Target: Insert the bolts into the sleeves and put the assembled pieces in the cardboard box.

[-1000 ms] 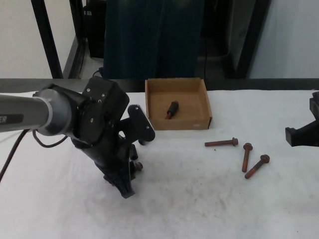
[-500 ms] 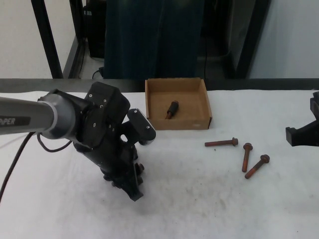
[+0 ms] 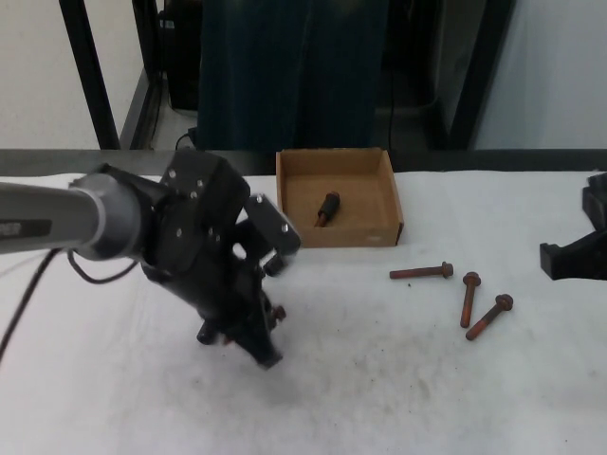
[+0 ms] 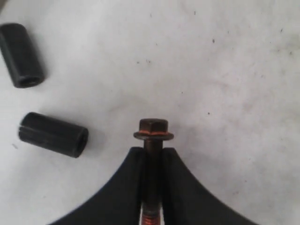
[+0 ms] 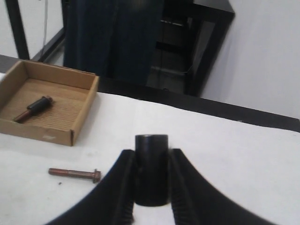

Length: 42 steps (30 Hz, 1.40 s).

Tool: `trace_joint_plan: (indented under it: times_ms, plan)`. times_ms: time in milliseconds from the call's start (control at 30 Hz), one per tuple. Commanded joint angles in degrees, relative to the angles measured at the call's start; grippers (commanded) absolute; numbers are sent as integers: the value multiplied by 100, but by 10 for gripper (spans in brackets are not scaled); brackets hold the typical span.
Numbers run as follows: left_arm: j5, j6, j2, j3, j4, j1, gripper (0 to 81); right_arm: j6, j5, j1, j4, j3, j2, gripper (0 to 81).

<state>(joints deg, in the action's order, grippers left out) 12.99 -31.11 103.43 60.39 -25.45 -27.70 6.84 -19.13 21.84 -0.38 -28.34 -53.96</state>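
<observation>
Left gripper (image 4: 153, 153) clamping bolt (image 4: 153, 131), right gripper (image 5: 151, 155) clamping sleeve (image 5: 151, 171)

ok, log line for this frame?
left gripper: shut on bolt | right gripper: shut on sleeve | cardboard box: one assembled piece | bench: three loose bolts

bolt (image 4: 153, 135) shank partly hidden inside left hand (image 4: 153, 151); right hand (image 3: 566, 258) cut off at edge
</observation>
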Motion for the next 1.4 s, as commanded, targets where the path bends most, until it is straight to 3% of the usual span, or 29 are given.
trace_joint_plan:
  times_ms: [0,267,433,600,933,1067,1200,1367]
  plan:
    - [37,861,-780,58,237,-39,8,-196,859,-21,-94,-83,66,3]
    - [456,2831,-2245,-83,972,-39,8,-1331,2692,-11,-820,-83,-8,3]
    - [545,3765,-3209,-1031,2616,-39,8,-1918,3417,60,-1562,-83,-367,3]
    - [859,4316,-3899,-2084,3954,-39,8,-2012,3986,479,-1903,-83,-650,3]
    - [858,4076,-5059,-3695,5841,-53,8,-1965,3924,2017,-2898,101,-1115,3]
    - [858,4142,-5459,-4062,6210,-53,8,-1965,3275,2649,-3368,265,-1367,3]
    - [858,4289,-5815,-4261,6395,-53,8,-1805,2834,3010,-3873,318,-1605,3]
    - [629,5231,-6037,-4287,6424,-53,8,-1702,2357,3356,-4323,318,-1849,3]
